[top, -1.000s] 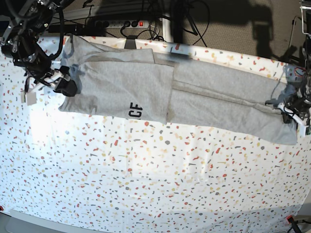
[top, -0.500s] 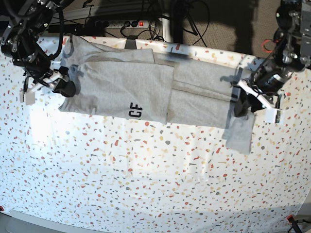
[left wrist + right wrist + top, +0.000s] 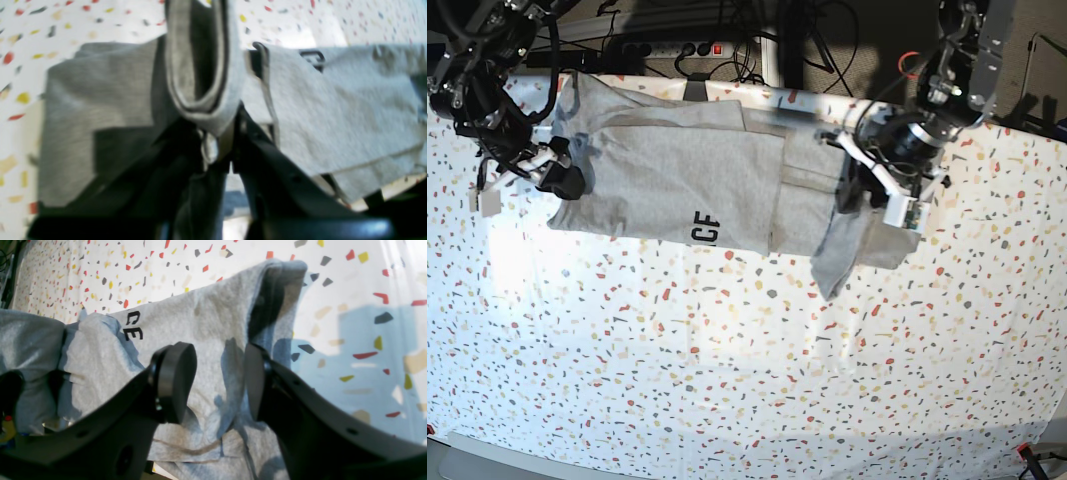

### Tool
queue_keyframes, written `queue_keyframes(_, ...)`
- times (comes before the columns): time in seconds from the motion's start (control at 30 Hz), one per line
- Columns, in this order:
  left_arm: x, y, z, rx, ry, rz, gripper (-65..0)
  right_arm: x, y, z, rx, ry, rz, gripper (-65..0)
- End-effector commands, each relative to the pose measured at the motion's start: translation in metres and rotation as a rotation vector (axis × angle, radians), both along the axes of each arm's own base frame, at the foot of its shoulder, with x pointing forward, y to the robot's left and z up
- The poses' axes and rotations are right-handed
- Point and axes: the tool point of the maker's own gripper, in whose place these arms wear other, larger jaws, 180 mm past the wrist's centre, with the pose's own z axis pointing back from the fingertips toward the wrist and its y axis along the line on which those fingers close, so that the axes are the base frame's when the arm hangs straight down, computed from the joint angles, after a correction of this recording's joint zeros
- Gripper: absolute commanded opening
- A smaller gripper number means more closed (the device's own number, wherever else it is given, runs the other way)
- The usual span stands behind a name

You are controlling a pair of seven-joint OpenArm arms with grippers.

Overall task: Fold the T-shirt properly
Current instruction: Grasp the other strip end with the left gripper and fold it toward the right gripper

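T-shirt point(image 3: 677, 185) long axis left-right along far table edge; left gripper point(image 3: 859, 195) pinching folded-over end; right gripper point(image 3: 557, 172) agape

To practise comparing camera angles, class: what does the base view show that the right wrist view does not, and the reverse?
Base view only: a power strip. Right wrist view only: the right end effector seen close, open, above the cloth. Both: the left end effector lifting a pinched fold of the heather-grey cotton T-shirt, plus black lettering and the speckled white tablecloth.
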Motion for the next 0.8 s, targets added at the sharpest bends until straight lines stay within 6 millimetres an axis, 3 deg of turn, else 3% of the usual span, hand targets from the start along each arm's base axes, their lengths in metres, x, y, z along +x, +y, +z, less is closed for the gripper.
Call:
queue_keyframes(0.0, 0.004, -0.006, 0.013, -0.016, -0.049, -0.017, -65.0, 0.007, -0.003, 0.014, -0.009, -0.054, 0.004, -36.6)
queue_keyframes(0.03, 0.003, -0.010, 0.014, -0.025, -0.056, -0.025, -65.0, 0.008, -0.002, 0.015, -0.006, -0.057, 0.005, -36.6)
queue_keyframes(0.13, 0.002, -0.021, 0.022, -0.057, -0.097, -0.042, -40.7, 0.008, -0.002, 0.015, -0.006, -0.056, 0.005, -36.6)
queue_keyframes(0.17, 0.004, -0.025, 0.025, -0.068, -0.115, -0.047, -36.6, 0.008, -0.002, 0.015, -0.007, -0.056, 0.005, -36.6)
queue_keyframes(0.33, 0.018, -0.030, 0.040, -0.067, -0.170, -0.065, -35.6, 0.007, -0.002, 0.014, -0.007, -0.054, 0.006, -36.6)
queue_keyframes(0.53, 0.034, -0.017, 0.042, 0.105, -0.232, -0.078, -35.6, -0.002, -0.006, 0.006, -0.034, 0.023, 0.038, -36.6)
queue_keyframes(0.77, 0.042, 0.015, 0.029, 0.313, -0.234, -0.007, -35.6, -0.010, -0.042, 0.015, -0.082, 0.021, -0.039, -36.6)
